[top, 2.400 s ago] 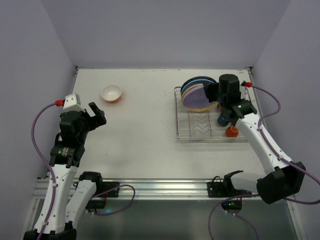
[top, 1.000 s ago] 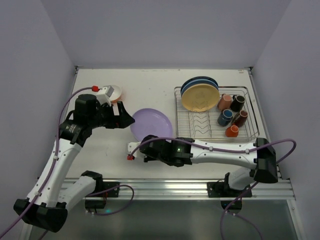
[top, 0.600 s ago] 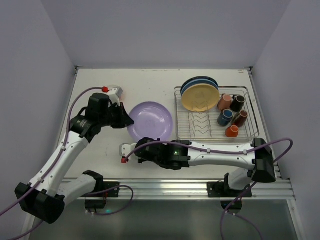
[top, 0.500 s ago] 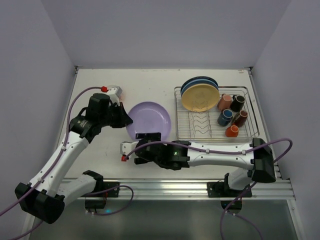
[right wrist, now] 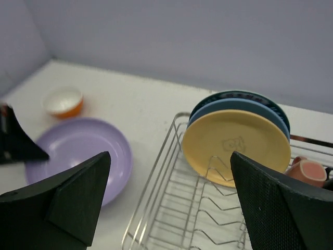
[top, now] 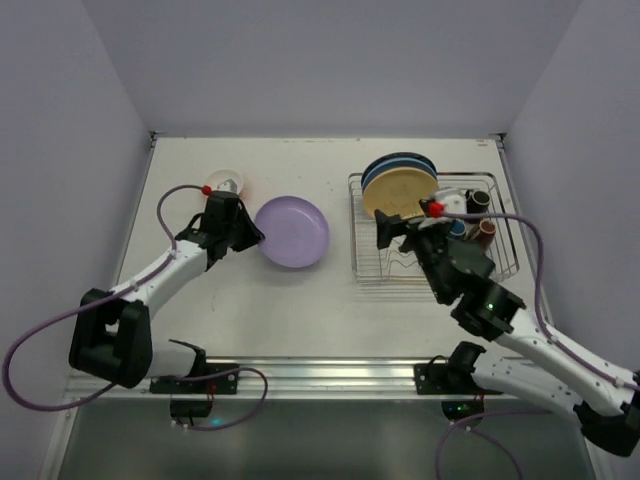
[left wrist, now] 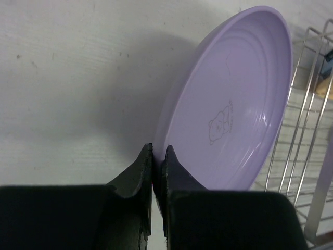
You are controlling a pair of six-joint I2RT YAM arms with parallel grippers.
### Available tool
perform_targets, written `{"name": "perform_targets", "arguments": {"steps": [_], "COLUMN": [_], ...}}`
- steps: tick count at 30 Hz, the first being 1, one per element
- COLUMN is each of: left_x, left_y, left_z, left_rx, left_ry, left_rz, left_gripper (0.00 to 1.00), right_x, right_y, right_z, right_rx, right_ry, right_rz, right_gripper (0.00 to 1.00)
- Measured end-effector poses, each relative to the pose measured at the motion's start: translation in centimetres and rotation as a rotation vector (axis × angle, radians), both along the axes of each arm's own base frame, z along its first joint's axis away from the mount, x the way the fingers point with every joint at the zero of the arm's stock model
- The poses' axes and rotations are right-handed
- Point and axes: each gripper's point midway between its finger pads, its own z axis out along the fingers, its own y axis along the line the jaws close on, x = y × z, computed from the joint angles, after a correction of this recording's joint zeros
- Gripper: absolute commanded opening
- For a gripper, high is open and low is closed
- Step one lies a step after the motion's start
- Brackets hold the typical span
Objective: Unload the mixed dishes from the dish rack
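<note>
The left gripper (left wrist: 157, 152) pinches the near rim of the lilac plate (left wrist: 229, 114), jaws closed to a sliver, the dish stretching straight ahead of them, outside the dish rack (right wrist: 169, 136); whether it already rests flat on the table (left wrist: 62, 78) is hard to tell. The right gripper (top: 392, 232), jaws spread wide and empty, hangs over the rack, nearer arm to the yellow plate (right wrist: 237, 146), which stands on edge just ahead, face toward the jaws

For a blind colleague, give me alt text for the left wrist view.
The left fingers are shut on the rim of a lilac plate with a small bear drawing, over a white table; the wire dish rack shows at right.
</note>
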Motion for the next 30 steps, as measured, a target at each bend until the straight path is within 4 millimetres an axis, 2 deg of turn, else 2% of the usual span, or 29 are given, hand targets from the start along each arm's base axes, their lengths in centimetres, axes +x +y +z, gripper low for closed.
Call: {"name": "perform_targets", "arguments": {"steps": [2,4,7,9,10,12,13,15,16,18,19,20,23,26,29,30], "left_x": [1.8,3.8,6.2,6.8,7.0,7.6,8.0,8.5,8.6,8.5,8.4,8.2,7.5,6.1,4.0,3.3], "left_y": [0.2,0.5,1.8,2.4,2.2,1.7,1.5,1.3,1.3,1.3,1.3,1.3,1.9,3.1,4.3,4.6], "left_z": [-1.6,-3.3,-6.2,-7.9,-8.4,-8.5,-8.3,-8.1,-8.0,-7.9,-7.8,-7.2,-4.6,-1.3,3.0,4.9], "left_rx": [-0.025,-0.078,-0.139,-0.154,-0.169,-0.194,-0.202,-0.209,-0.211,-0.209,-0.205,-0.204,-0.181,-0.141,-0.106,-0.096], "left_ry": [0.006,0.020,0.047,0.073,0.081,0.073,0.063,0.046,0.044,0.042,0.040,0.031,-0.003,-0.040,-0.113,-0.162], "left_rz": [0.041,0.077,0.138,0.167,0.169,0.162,0.157,0.152,0.153,0.154,0.154,0.154,0.170,0.195,0.203,0.192], "left_gripper": [0.00,0.00,0.00,0.00,0.05,0.17,0.27,0.40,0.54,0.73,0.96,1.00,1.00,1.00,1.00,1.00], "right_x": [-0.7,-1.9,-2.3,-1.9,-1.7,-1.1,-0.8,0.1,0.6,2.0,2.7,3.5,5.9,7.2,8.1,8.5], "right_y": [-3.3,-5.0,-4.9,-4.3,-4.0,-3.2,-2.9,-2.2,-1.9,-1.9,-2.0,-2.1,-2.7,-3.4,-3.7,-3.9], "right_z": [1.1,1.9,2.3,1.6,1.2,0.0,-0.3,-1.2,-1.6,-2.7,-3.2,-3.8,-6.3,-8.0,-8.9,-8.9], "right_rx": [0.181,0.322,0.402,0.406,0.401,0.376,0.367,0.339,0.332,0.328,0.336,0.349,0.413,0.488,0.598,0.642], "right_ry": [-0.048,-0.085,-0.076,-0.050,-0.034,0.010,0.026,0.080,0.109,0.176,0.213,0.252,0.397,0.504,0.608,0.628], "right_rz": [-0.060,-0.064,-0.051,-0.052,-0.053,-0.059,-0.063,-0.072,-0.078,-0.093,-0.098,-0.105,-0.149,-0.248,-0.371,-0.411], "right_gripper": [0.99,0.99,0.99,0.99,0.99,0.99,0.99,0.99,0.99,0.99,0.99,0.99,0.99,0.99,0.98,0.95]}}
